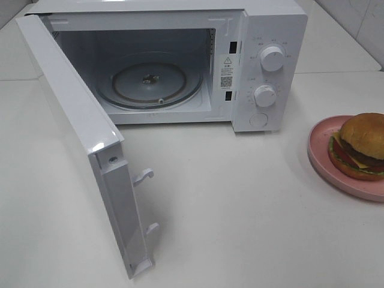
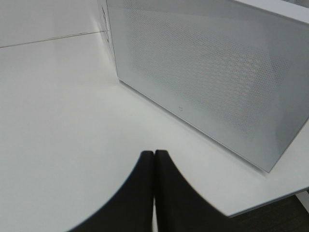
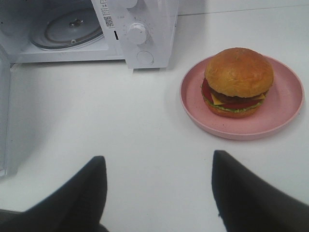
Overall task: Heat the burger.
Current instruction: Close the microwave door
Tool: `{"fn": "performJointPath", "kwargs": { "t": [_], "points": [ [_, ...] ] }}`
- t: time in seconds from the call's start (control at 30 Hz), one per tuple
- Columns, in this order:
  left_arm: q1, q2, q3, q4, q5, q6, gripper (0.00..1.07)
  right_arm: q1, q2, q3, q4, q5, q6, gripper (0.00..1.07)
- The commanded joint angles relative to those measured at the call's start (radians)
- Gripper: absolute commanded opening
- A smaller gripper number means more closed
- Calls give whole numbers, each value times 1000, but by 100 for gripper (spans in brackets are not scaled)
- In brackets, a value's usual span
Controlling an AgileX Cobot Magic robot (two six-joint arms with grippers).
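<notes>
We are holding our right gripper (image 3: 157, 193) above the white table (image 1: 240, 204) with its two dark fingers (image 3: 77, 195) standing wide apart and nothing between them. The burger (image 3: 236, 82) is sitting ahead of this gripper and off toward its right finger, well clear of both fingertips. It is resting on a round pink plate (image 3: 285, 113), with its golden bun on top and the patty, cheese, tomato and lettuce showing at the side. In the high view the burger (image 1: 360, 147) and the plate (image 1: 321, 150) are lying at the right edge of the table, to the right of the microwave (image 1: 270, 66).

The microwave is standing ahead of the right gripper and toward its left finger, with its door (image 1: 78, 138) swung fully open. The glass turntable (image 1: 150, 84) inside is lying bare, and two white knobs (image 1: 272, 59) are sitting on the control panel.

We are keeping our left gripper (image 2: 154, 159) pressed shut, its fingers meeting tip to tip and gripping nothing. It is hovering over the table just short of the open door's perforated outer face (image 2: 207, 77), which is rising ahead of it.
</notes>
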Motion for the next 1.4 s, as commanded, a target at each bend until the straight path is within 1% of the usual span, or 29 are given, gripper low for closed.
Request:
{"fn": "performJointPath", "kwargs": {
  "t": [0.03, 0.23, 0.33, 0.5, 0.57, 0.6, 0.67, 0.7, 0.73, 0.77, 0.8, 0.83, 0.87, 0.9, 0.93, 0.97, 1.0, 1.03, 1.07, 1.1, 1.13, 1.17, 1.2, 1.23, 1.27, 1.3, 1.33, 1.37, 1.4],
  "points": [
    [3, -19, 3, -1, -9, -5, 0, -5, -21, 0, 0, -12, -77, 61],
    [3, -19, 3, -1, -9, -5, 0, -5, -21, 0, -14, -12, -62, 61],
    [3, -19, 3, -21, -11, -4, 0, -5, -21, 0, -14, -12, -62, 61],
    [3, 3, -21, -14, -51, -5, 0, -5, -21, 0, -14, -12, -62, 61],
    [3, 52, -24, -16, -199, -5, 0, -5, -21, 0, -14, -12, -62, 61],
    [3, 52, -24, -16, -199, -5, 0, -5, -21, 0, -14, -12, -62, 61],
    [3, 107, -4, -17, -310, -4, 0, -5, -21, 0, -14, -12, -62, 61],
    [3, 107, -4, -17, -310, -4, 0, -5, -21, 0, -14, -12, -62, 61],
    [3, 159, 11, -18, -376, -1, 0, -5, -21, 0, -14, -12, -62, 61],
    [3, 159, 11, -18, -376, -1, 0, -5, -21, 0, -14, -12, -62, 61],
    [3, 199, 18, -18, -413, 0, 0, -5, -21, 0, -14, -12, -62, 61],
    [3, 268, 26, -18, -473, 0, 0, -5, -21, 0, -14, -12, -62, 61],
    [3, 268, 26, -18, -473, 0, 0, -5, -21, 0, -14, -12, -62, 61],
    [3, 309, 27, -19, -500, 0, 0, -5, -21, 0, -14, -12, -62, 61],
    [3, 389, 27, -19, -550, 4, 0, -5, -21, 0, -14, -12, -62, 61],
    [3, 389, 27, -19, -550, 4, 0, -5, -21, 0, -14, -12, -62, 61],
    [3, 474, 27, -19, -605, 18, 0, -5, -21, 0, -14, -12, -62, 61],
    [3, 474, 27, -19, -605, 18, 0, -5, -21, 0, -14, -12, -62, 61],
    [3, 523, 27, -21, -636, 31, 0, -5, -21, 0, -14, -12, -62, 61],
    [3, 619, 27, -31, -694, 55, 0, -5, -21, 0, -14, -12, -62, 61],
    [3, 619, 27, -31, -694, 55, 0, -5, -21, 0, -14, -12, -62, 61],
    [3, 702, 27, -67, -747, 80, 0, -5, -21, 0, -14, -12, -62, 61],
    [3, 745, 27, -93, -778, 89, 0, -5, -21, 0, -14, -12, -62, 61],
    [3, 745, 27, -93, -778, 89, 0, -5, -21, 0, -14, -12, -62, 61],
    [3, 818, 27, -141, -838, 110, 0, -5, -21, 0, -14, -12, -62, 61],
    [3, 818, 27, -141, -838, 110, 0, -5, -21, 0, -14, -12, -62, 61],
    [3, 894, 27, -174, -902, 137, 0, -5, -21, 0, -14, -12, -62, 61],
    [3, 932, 26, -188, -931, 151, 0, -5, -21, 0, -14, -12, -62, 61],
    [3, 932, 26, -188, -931, 151, 0, -5, -21, 0, -14, -12, -62, 61]
  ]
}}
